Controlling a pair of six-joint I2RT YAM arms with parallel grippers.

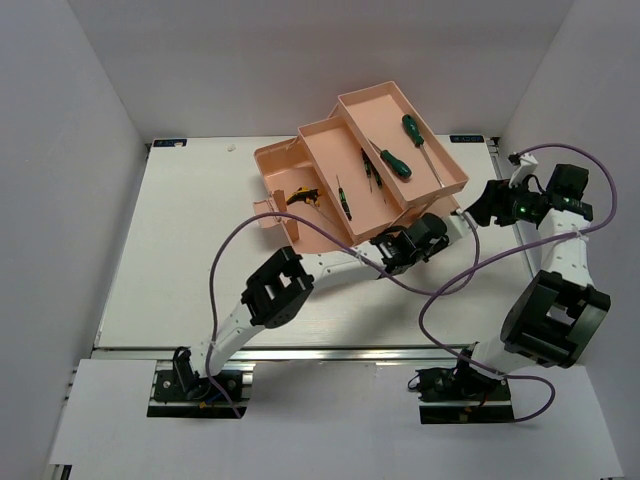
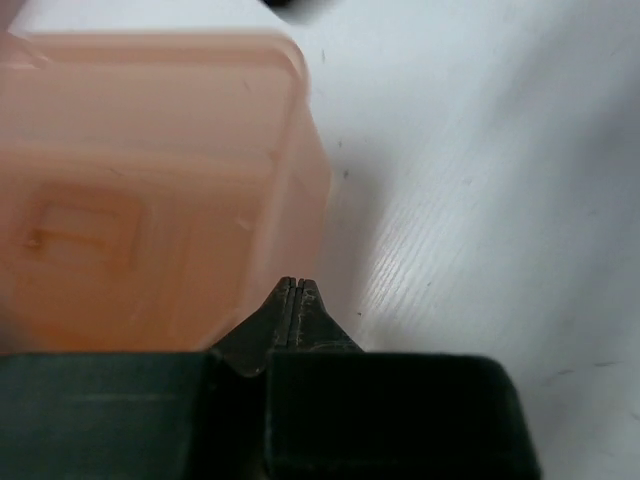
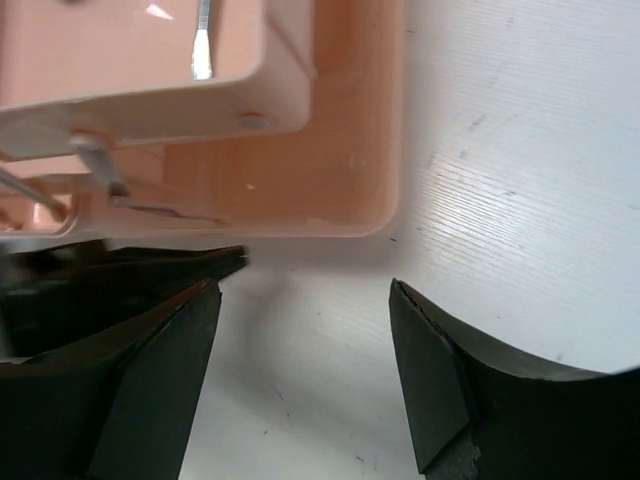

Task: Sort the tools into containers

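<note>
Overhead alone shows green screwdrivers (image 1: 393,160) in the toolbox (image 1: 322,160) trays and a yellow screwdriver (image 1: 303,197) in its left base. Wrist views: my left jaws are clenched, empty, beside the pink wall; my right jaws are released near its corner.

Green screwdrivers (image 1: 393,163) lie in opened pink toolbox (image 1: 322,145).

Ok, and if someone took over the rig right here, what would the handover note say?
Left gripper: shut, empty, tips beside the toolbox wall.
Right gripper: open, empty, over the table by a toolbox corner.
Tools: green-handled screwdrivers lie in the fold-out trays; a yellow-handled screwdriver lies in the base.
Done: every screwdriver in view is boxed.
Left: probably only a check for strays.
</note>
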